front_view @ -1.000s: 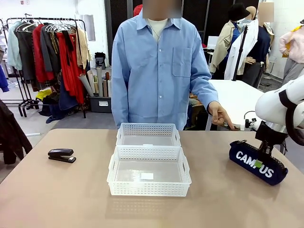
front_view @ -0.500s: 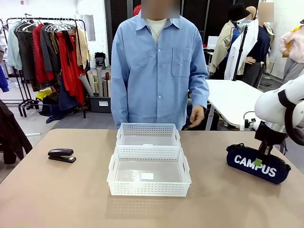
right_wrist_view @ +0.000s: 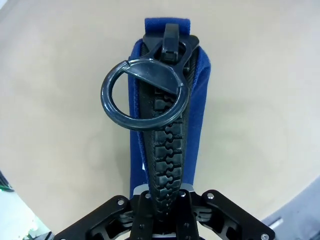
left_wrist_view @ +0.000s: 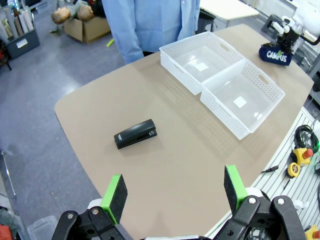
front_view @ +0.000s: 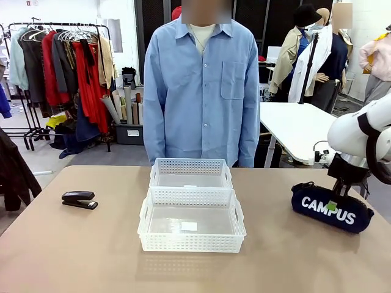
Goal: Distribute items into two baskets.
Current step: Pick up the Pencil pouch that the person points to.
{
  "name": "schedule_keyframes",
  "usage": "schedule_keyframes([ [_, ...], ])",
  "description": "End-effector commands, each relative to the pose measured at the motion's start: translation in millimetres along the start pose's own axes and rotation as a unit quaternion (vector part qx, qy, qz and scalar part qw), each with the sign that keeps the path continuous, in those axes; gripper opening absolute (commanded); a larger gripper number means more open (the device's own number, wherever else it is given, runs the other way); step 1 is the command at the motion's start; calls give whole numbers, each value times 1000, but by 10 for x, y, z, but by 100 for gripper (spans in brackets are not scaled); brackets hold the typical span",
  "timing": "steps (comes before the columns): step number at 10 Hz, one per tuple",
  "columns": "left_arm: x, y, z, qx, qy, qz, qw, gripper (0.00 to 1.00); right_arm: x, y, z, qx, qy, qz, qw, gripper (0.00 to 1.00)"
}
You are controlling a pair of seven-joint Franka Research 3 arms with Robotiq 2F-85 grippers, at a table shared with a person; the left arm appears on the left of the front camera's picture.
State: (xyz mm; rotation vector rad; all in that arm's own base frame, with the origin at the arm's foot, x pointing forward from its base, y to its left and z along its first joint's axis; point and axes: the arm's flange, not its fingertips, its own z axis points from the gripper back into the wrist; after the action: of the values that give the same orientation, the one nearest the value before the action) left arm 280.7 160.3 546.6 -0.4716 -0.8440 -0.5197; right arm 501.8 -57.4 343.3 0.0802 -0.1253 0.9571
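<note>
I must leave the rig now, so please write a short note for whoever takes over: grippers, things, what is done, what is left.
Left gripper: open, holding nothing, above the table on its left side.
Right gripper: shut on the pouch at the table's right side.
Stapler: lies on the left, not gripped.
One basket in the middle, the other right behind it; no item in either.
Done: pouch gripped.
Left: both items must go into the baskets.

Garment workshop: crowded clothes rack (front_view: 61,58), upright rolls (front_view: 120,105), white worktable (front_view: 299,125).
</note>
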Motion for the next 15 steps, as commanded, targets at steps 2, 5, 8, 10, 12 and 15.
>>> schedule_keyframes([
  [2, -9, 5, -1, -5, -4, -7, 1000, 100, 323, 1, 762, -10, 3, -33, 999, 0],
  [5, -9, 5, -1, -5, -4, -7, 1000, 100, 547, 194, 1542, -9, -53, 8, 999, 0],
  [8, -9, 5, -1, -5, -4, -7, 1000, 100, 766, 470, 2116, 42, -93, 56, 993, 0],
  [10, -9, 5, -1, -5, -4, -7, 1000, 100, 788, 702, 2420, 54, -109, 108, 987, 0],
  [12, -9, 5, -1, -5, -4, -7, 1000, 100, 806, 901, 2692, 30, -97, 146, 984, 0],
  [15, -9, 5, -1, -5, -4, -7, 1000, 100, 828, 964, 2698, 34, -98, 132, 986, 0],
])
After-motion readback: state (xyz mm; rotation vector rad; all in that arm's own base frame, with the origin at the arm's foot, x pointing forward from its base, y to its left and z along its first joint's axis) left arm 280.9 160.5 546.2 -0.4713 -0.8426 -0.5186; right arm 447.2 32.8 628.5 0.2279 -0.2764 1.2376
